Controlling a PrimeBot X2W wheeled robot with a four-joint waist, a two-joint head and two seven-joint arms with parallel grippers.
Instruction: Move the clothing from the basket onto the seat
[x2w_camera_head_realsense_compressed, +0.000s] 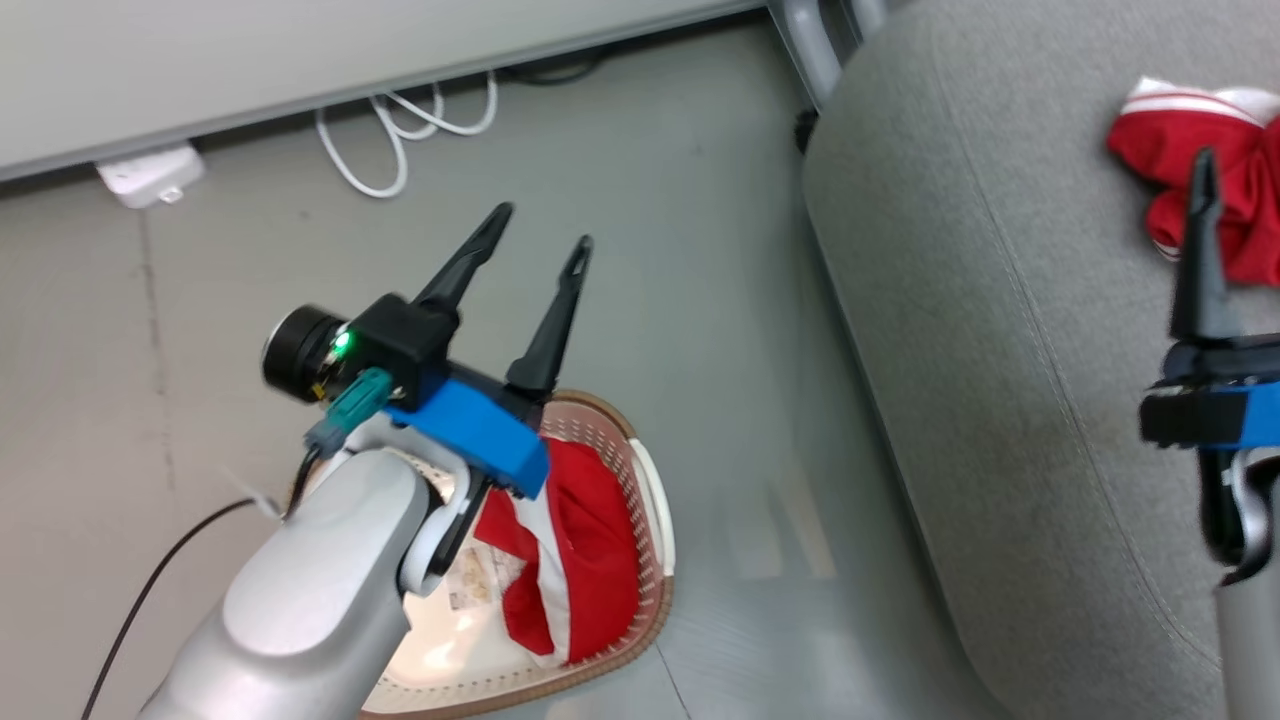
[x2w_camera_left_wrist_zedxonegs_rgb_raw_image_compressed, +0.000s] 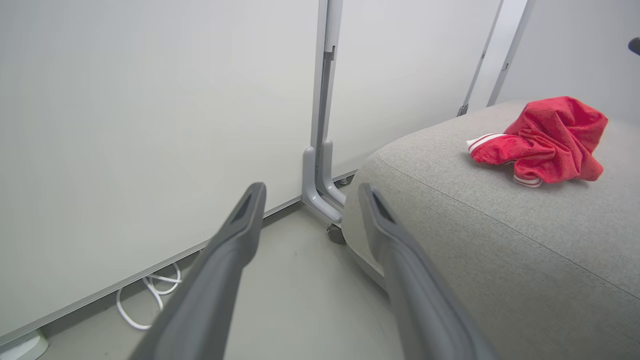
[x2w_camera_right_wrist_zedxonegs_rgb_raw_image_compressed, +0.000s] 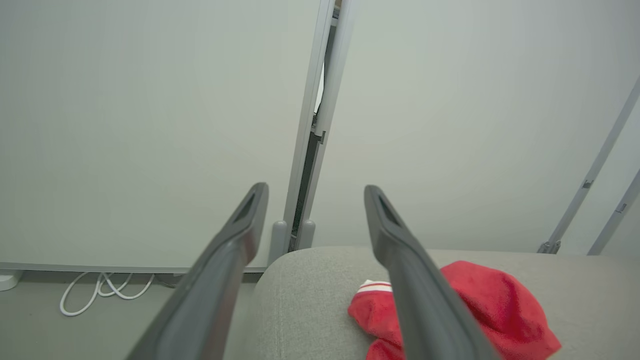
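The left gripper (x2w_camera_head_realsense_compressed: 541, 227) is hanging in the air above the basket (x2w_camera_head_realsense_compressed: 655, 520), its two dark fingers spread wide with nothing between them. The basket sits on the grey floor near the seat (x2w_camera_head_realsense_compressed: 1000, 350). One red garment (x2w_camera_head_realsense_compressed: 580, 540) with white trim lies inside it, bunched toward the side nearest the seat and partly hidden by the arm. You can just make out the label sticker (x2w_camera_head_realsense_compressed: 480, 585) on the basket's bottom next to it. The other red garment (x2w_camera_left_wrist_zedxonegs_rgb_raw_image_compressed: 545, 140) is crumpled up on top of the seat, white stripes showing at one edge. The right gripper (x2w_camera_right_wrist_zedxonegs_rgb_raw_image_compressed: 315, 189) hovers over that one — fingers wide apart too, nothing pinched in them. A white cable (x2w_camera_head_realsense_compressed: 400, 130) lies looped on the floor by the pale wall panel.
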